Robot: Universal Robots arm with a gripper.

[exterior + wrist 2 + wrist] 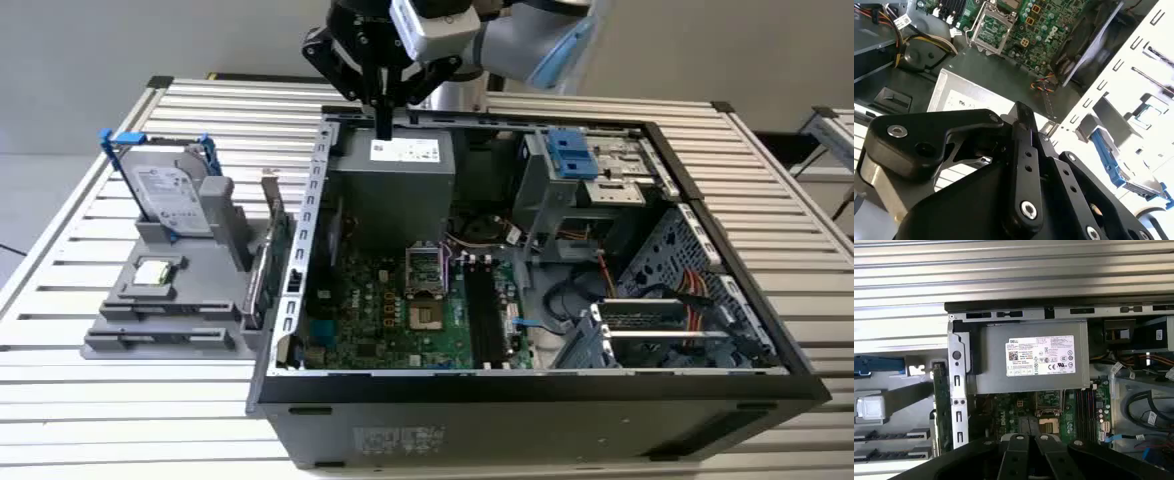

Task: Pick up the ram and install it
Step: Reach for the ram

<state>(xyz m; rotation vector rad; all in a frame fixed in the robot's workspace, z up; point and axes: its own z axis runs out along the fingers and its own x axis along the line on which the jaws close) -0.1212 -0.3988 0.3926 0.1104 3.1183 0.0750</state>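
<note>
Open PC case (534, 400) sits mid counter (80, 410). Inside: power supply (394, 190) at the far end, motherboard (374, 310) w/ long black slots (481, 315), cables (667, 290) on the exterior view's right. Grey holder (134, 340) near the counter's edge on the exterior view's left carries a hard drive (167, 195), silver chip (158, 270) and green card (274, 255), upright beside the case wall. Tool (384, 132) hangs over the power supply's far edge, fingers pressed together; can't tell if anything's between them. Can't tell where the ram is.
</note>
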